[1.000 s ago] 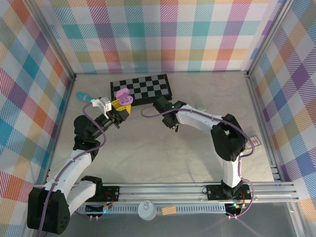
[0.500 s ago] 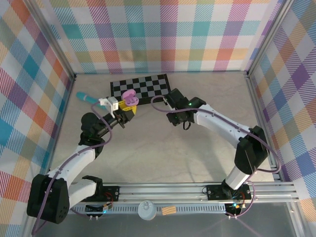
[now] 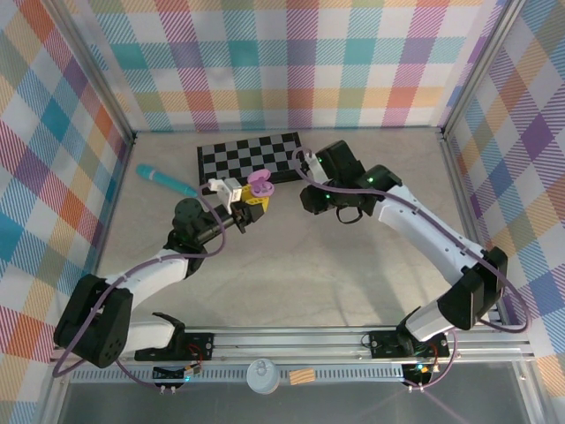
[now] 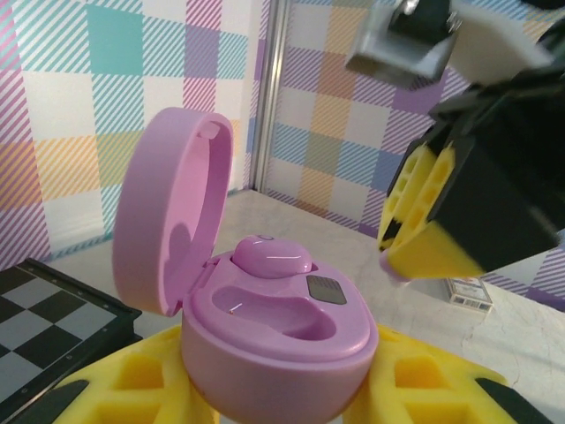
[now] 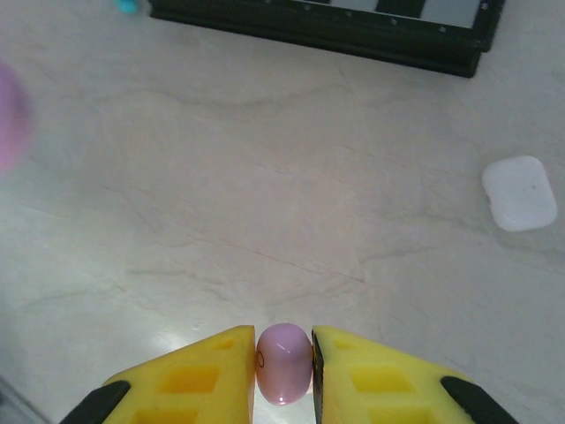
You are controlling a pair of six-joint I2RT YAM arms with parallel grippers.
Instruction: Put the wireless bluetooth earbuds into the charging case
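The table [image 3: 291, 274] is pale stone with a marble pattern, and walls [image 3: 309, 62] of coloured checks close it on three sides.

My right gripper [image 5: 284, 371] is clenched on a pink bud [image 5: 284, 358]. Its two yellow fingers [image 5: 194, 382] press the bud from both sides, and below it there is only bare table.

My left gripper [image 4: 282, 393] is closed around the base of the pink case [image 4: 282, 344], which sits upright between the yellow pads [image 4: 419, 389]. The lid [image 4: 168, 221] stands open, on the left side in the left wrist view. Inside the case, a second bud [image 4: 269, 256] already lies in the far well. The near well [image 4: 274, 311] is empty.

In the same view my right gripper hangs above and to the right of the case, near it but not touching. A small pink tip shows at the end of its fingers.

From the top view, both grippers meet near the middle of the table with a gap between them, just in front of the chessboard [image 3: 252, 152]. The board lies flat near the back wall. A teal stick [image 3: 165, 179] lies to the left of it, well apart from the case.

A white case [image 5: 521, 193] lies closed on the table, near the corner of the board.

By the far wall in the left wrist view there is a small flat packet [image 4: 468, 293], too blurred for me to read.
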